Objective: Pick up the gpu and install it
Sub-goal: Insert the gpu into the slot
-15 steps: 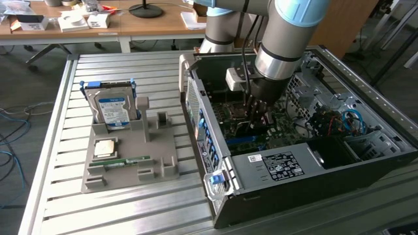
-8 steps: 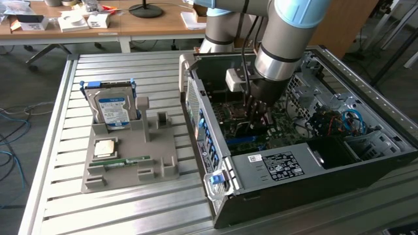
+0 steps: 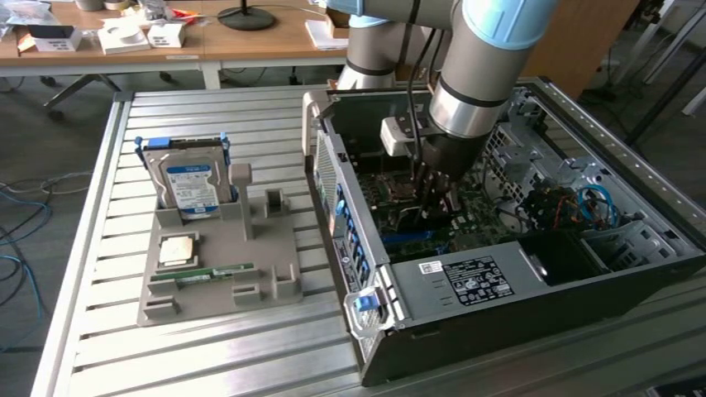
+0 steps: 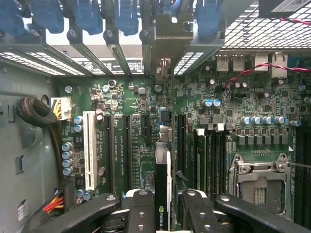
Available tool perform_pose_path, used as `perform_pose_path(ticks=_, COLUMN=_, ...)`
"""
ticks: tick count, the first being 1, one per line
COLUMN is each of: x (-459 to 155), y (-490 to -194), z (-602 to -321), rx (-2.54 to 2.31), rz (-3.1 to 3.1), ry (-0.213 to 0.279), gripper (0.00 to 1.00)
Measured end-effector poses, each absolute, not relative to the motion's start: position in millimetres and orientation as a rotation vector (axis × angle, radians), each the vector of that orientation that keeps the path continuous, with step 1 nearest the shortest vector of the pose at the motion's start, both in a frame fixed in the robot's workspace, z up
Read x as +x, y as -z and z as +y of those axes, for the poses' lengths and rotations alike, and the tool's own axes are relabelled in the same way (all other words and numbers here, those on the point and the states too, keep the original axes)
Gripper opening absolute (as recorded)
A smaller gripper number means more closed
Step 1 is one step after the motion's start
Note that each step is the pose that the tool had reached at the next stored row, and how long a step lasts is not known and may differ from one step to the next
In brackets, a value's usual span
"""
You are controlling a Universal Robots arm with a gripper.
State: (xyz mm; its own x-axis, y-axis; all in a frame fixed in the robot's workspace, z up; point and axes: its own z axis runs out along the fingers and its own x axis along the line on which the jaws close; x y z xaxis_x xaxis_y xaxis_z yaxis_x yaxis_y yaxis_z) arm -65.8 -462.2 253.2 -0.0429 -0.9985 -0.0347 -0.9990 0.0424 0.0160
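A: On the exterior view's left, a silver hard drive with blue label [image 3: 190, 184] stands upright in the grey holder tray [image 3: 165, 310]. Right of that is the open black PC case [image 3: 464, 347].
B: Where's the gpu?
A: Inside the case. The gpu [image 4: 163, 177] is the thin dark card, edge-on over the green motherboard [image 4: 146, 145]. The black gripper [image 4: 166, 206] has its jaws clamped across it.
B: Handling?
A: Light, stiff and fragile, I'd guess. Grip bare board, not components.
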Motion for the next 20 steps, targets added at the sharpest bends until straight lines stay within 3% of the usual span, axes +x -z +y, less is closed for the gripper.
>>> perform_pose_path(ticks=20, x=-66.0, y=-251.1, z=-462.2, rx=-2.164, rz=2.258, ry=-0.056, gripper=0.26)
